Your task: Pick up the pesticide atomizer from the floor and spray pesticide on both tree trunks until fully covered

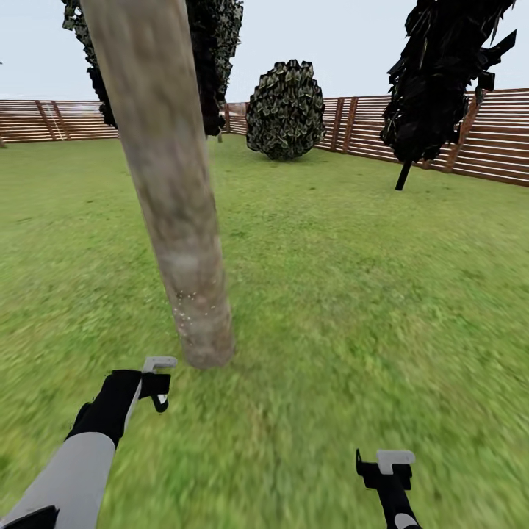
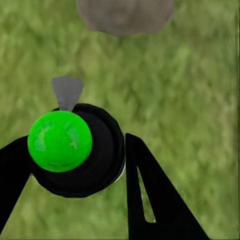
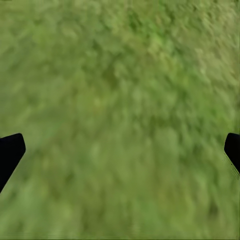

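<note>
1. Between my left gripper's [image 2: 75, 165] two black fingers [image 2: 160, 200] I see a round black atomizer body with a bright green ball-shaped cap [image 2: 60, 141].
2. A small grey nozzle [image 2: 67, 91] sticks out from it.
3. Beyond lies blurry green grass [image 2: 190, 100].
4. The grey-brown base of a tree trunk [image 2: 125, 15] stands further ahead.

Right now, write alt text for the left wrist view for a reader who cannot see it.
The left tool grips an atomizer, seen from above as a black round body with a bright green ball on it and a grey nozzle pointing toward the trunk. Blurry green grass lies beneath, and the trunk's grey-brown base stands just ahead.
</note>
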Controlling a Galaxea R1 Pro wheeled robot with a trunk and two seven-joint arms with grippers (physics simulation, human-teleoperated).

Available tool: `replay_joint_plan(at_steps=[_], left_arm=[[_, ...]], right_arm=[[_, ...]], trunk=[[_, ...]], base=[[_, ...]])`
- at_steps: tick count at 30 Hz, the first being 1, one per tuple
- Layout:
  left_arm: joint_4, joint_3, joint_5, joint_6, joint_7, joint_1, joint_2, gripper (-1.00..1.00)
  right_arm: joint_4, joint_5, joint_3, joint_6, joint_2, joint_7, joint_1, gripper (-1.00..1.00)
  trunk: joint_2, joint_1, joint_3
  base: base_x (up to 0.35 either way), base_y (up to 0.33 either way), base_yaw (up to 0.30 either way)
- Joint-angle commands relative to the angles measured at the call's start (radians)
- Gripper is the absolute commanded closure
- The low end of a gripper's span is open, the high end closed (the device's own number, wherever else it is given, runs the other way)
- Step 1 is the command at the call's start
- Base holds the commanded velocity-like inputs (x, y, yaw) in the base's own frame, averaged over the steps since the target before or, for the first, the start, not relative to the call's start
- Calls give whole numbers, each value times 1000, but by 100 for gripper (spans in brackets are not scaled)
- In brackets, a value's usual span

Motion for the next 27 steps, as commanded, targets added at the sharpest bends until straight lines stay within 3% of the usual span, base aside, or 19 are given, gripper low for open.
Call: replay_joint_plan(at_steps=[1,7,11,20,27], left_arm=[[0,5,-12,-12,0,0,-3,100],[0,4,-6,-28,16,0,-12,100],[0,4,-7,-29,16,0,-32,100],[-1,12,-9,-30,18,0,-23,100],[-1,10,-10,-31,18,0,-26,100]], right_arm=[[2,11,-8,-3,0,-2,-1,-100],[3,11,-8,-3,1,-2,-1,-100],[3,11,-8,-3,0,-2,-1,-100],[3,11,-8,-3,2,-4,-1,-100],[3,11,-8,-3,2,-4,-1,-100]], trunk=[[0,0,-1],[0,0,-1],[0,0,-1],[0,0,-1],[0,0,-1]], base=[[229,-191,0],[156,-232,0],[-3,-273,0],[-37,-277,6],[93,-264,218]])
